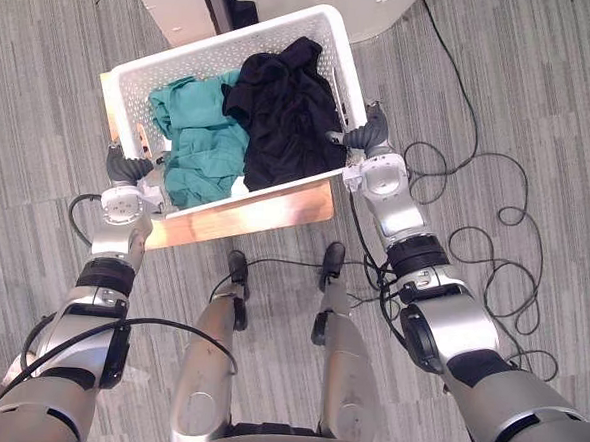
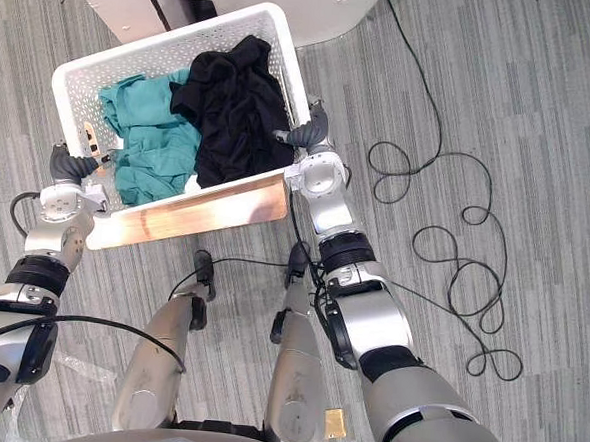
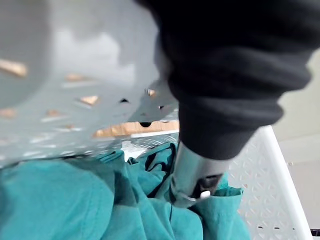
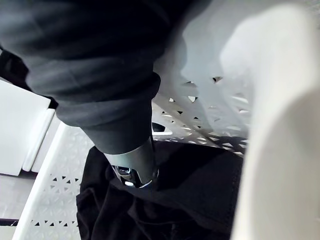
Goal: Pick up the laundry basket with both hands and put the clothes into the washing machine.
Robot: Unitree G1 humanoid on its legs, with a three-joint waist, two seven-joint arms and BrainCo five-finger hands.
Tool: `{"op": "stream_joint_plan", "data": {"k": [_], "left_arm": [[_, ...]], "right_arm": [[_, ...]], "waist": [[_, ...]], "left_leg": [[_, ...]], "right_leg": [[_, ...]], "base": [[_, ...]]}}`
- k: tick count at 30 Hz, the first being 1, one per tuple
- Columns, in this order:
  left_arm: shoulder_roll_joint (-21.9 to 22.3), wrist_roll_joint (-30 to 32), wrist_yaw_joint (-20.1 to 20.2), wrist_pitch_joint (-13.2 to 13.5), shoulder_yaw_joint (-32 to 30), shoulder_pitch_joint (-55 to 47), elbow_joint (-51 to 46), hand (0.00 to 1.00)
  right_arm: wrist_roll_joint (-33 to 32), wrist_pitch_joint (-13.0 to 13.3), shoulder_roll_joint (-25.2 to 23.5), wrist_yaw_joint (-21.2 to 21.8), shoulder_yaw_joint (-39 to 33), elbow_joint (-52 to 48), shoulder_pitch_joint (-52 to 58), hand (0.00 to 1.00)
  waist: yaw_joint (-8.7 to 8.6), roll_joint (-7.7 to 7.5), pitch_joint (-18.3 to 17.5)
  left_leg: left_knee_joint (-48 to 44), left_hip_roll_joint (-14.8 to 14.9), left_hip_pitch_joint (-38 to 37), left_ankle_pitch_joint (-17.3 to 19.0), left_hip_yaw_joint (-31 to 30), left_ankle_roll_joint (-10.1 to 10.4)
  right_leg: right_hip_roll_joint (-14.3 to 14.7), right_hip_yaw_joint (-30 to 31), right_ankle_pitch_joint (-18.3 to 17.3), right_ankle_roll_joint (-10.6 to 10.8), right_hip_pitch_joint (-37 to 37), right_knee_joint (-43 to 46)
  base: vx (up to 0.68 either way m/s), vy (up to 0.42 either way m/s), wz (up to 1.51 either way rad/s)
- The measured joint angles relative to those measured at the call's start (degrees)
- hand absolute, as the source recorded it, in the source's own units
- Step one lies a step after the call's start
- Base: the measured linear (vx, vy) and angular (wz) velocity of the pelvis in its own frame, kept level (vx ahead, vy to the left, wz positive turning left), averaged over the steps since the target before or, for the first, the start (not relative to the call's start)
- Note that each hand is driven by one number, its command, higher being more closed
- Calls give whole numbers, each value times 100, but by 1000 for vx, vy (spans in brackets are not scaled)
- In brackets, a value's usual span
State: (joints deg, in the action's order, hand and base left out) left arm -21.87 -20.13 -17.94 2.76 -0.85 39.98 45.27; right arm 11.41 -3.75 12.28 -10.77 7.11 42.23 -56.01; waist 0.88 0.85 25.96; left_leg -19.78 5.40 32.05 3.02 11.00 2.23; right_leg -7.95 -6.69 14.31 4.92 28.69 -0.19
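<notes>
Two robot hands [image 1: 128, 167] [image 1: 366, 137] — tight on basket [image 1: 346, 69] sides.

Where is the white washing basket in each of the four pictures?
Left eye view: laundry basket at top middle, on a wooden board.
Right eye view: laundry basket at top left.
Left wrist view: its holed wall behind the teal clothes.
Right wrist view: its holed wall beyond the black clothes.
Shared landmark: the clothes, teal by the left hand, black by the right hand.
</notes>
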Motion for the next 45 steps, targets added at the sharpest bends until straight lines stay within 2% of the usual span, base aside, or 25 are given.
{"op": "stream_joint_plan", "data": {"k": [4, 15, 24, 29, 32, 38, 41, 45], "left_arm": [[0, -5, -5, -109, 100, -6, 271, 100], [42, -3, -2, -324, 265, -66, 511, 100], [157, 22, 97, -480, 456, -217, 669, 100], [154, 23, 266, -569, 602, -570, 612, 100], [157, 24, 398, -680, 606, -1029, 155, 100], [186, 163, 531, -681, 593, -1985, -1023, 100], [385, 293, 642, -681, 603, -2788, -1499, 100], [780, 357, 807, -681, 614, -3511, -1775, 100]], "right_arm": [[-27, -4, 162, 130, 386, 199, 67, 100], [-345, -50, 182, 256, 508, 397, 186, 100], [-1132, -176, 112, 221, 166, 402, 645, 100], [-1537, -234, 49, 206, 54, 292, 961, 100], [-1746, -285, 60, 207, -71, -554, 1569, 100], [-2010, -266, 154, 355, -340, -1886, 2770, 100], [-2038, -265, 165, 604, -489, -2251, 3492, 100], [-2052, -238, 178, 929, -840, -2742, 4432, 100]], "waist": [[-3, -7, -90], [-30, -21, -130], [-49, -20, -130], [-151, -20, -130], [-206, -19, -131], [-344, -6, -199], [-384, -1, -662], [-465, 30, -1074]], "left_leg": [[61, -2, -104, 0, -2, 1], [81, -2, -309, -18, 9, 14], [99, -6, -639, -17, 16, 15], [179, -14, -990, -21, 26, 22], [282, -15, -1240, -5, 35, 53], [530, -37, -1716, 0, 62, 114], [775, -60, -1980, -36, 163, 106], [1104, -77, -2508, -34, 194, 122]], "right_leg": [[4, -5, 0, 0, -97, -21], [13, 1, 1, -5, -289, -41], [13, -3, -11, -17, -608, -41], [14, 0, -54, -27, -907, -39], [19, -3, -142, -60, -1116, -39], [23, -6, -224, -27, -1487, -61], [39, 71, -301, -13, -1575, -62], [48, 80, -492, 19, -1916, -17]], "base": [[10, -48, 0], [0, -49, 0], [-6, -35, 0], [-10, -17, -1], [0, 0, 0], [10, 0, -2], [102, 6, -13], [93, 15, -6]]}}
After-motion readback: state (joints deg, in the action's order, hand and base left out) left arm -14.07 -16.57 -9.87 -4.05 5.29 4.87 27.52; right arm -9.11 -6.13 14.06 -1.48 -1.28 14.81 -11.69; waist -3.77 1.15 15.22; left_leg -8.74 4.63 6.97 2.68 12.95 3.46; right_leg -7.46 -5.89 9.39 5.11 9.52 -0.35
